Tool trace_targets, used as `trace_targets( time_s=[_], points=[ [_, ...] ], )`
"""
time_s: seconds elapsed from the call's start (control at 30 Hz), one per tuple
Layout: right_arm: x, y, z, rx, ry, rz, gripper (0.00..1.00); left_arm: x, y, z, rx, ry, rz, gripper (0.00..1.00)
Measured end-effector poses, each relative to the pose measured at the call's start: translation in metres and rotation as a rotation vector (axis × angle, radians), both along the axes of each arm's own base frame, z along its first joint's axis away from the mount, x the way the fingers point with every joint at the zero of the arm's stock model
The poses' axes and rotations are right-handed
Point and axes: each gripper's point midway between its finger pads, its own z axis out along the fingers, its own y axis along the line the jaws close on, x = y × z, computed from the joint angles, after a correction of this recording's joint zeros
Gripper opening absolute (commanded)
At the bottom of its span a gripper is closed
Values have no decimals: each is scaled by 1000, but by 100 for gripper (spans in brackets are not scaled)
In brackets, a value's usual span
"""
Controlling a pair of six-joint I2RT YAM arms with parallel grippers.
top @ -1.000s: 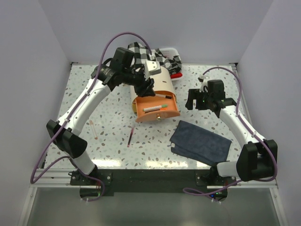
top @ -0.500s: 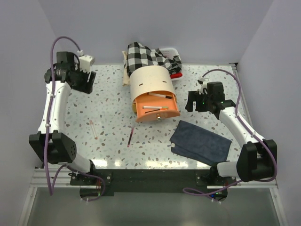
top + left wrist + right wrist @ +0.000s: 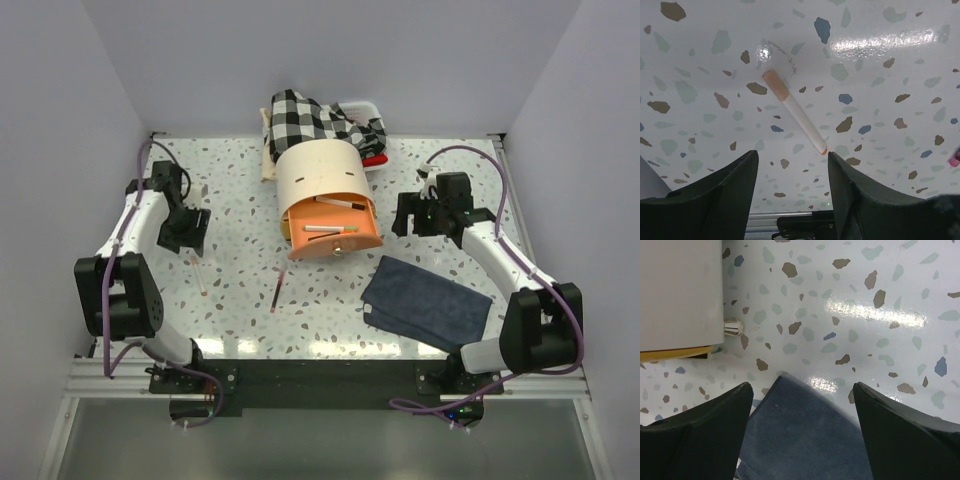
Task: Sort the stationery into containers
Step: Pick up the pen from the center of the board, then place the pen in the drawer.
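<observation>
A cream drum-shaped cabinet (image 3: 315, 172) stands at the back centre with one orange drawer (image 3: 335, 240) pulled out. Thin pens (image 3: 325, 230) lie in it. A white orange-capped marker (image 3: 201, 273) (image 3: 795, 116) lies on the table at the left. My left gripper (image 3: 190, 235) (image 3: 792, 155) hangs open just above it, holding nothing. A dark red pencil (image 3: 277, 292) lies near the table's middle. My right gripper (image 3: 408, 213) (image 3: 802, 385) is open and empty, right of the drawer, behind the dark blue cloth (image 3: 805, 435).
The dark blue cloth (image 3: 425, 300) lies at the front right. Behind the cabinet sits a white tray (image 3: 362, 106) with checked fabric (image 3: 310, 115). The drawer's brass knob (image 3: 733, 327) shows in the right wrist view, at the right edge of the cabinet wall (image 3: 680, 290).
My left arm left the cabinet, swung to the far left, then came forward and down over the marker. The right arm barely moved.
</observation>
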Motion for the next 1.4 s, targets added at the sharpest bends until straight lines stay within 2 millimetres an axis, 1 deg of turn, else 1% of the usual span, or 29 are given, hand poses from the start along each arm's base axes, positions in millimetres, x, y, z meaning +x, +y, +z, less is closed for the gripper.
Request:
trace_targets(
  time_s=[0.17,0.27,0.53,0.63,0.7,0.73,0.83,0.87,0.93,0.97,1.0,1.13,1.17,1.23,1.27,1.33,1.37,1.4],
  points=[
    [-1,0,0,0,1,0,85,-10,-1,-37,-10,97,29,53],
    [-2,-1,2,-2,1,0,86,-13,-2,-52,-13,131,39,50],
    [-3,-1,4,-3,-5,2,86,-10,-1,-77,-11,162,60,44],
    [-3,-2,4,-9,-2,4,86,-13,1,-86,1,185,64,41],
    [-1,-2,5,-13,-5,4,86,-15,2,-90,5,198,66,37],
    [1,-2,6,-13,-9,4,86,-15,2,-90,5,198,66,35],
    [5,-1,9,-13,-16,6,86,-16,1,-90,5,201,67,25],
    [5,-1,10,-13,-16,6,86,-16,2,-91,5,204,66,19],
    [6,-1,10,-14,-18,7,86,-16,1,-91,4,208,64,11],
    [7,-1,11,-15,-19,8,86,-16,1,-91,3,211,63,2],
    [8,-1,12,-15,-20,8,86,-17,1,-91,-2,216,61,0],
    [13,0,16,-15,-30,9,86,-17,-2,-89,-40,237,44,0],
    [15,0,18,-14,-35,9,86,-15,-5,-87,-67,239,36,0],
    [18,1,21,-13,-43,9,86,-7,-18,-82,-149,221,4,0],
    [19,1,22,-13,-47,10,86,2,-29,-73,-212,202,-29,0],
    [19,1,23,-13,-50,10,86,21,-43,-52,-295,145,-87,0],
    [20,1,23,-13,-51,10,86,38,-53,-31,-347,85,-140,0],
    [19,1,23,-13,-50,11,86,51,-59,-16,-375,37,-175,0]
  ],
)
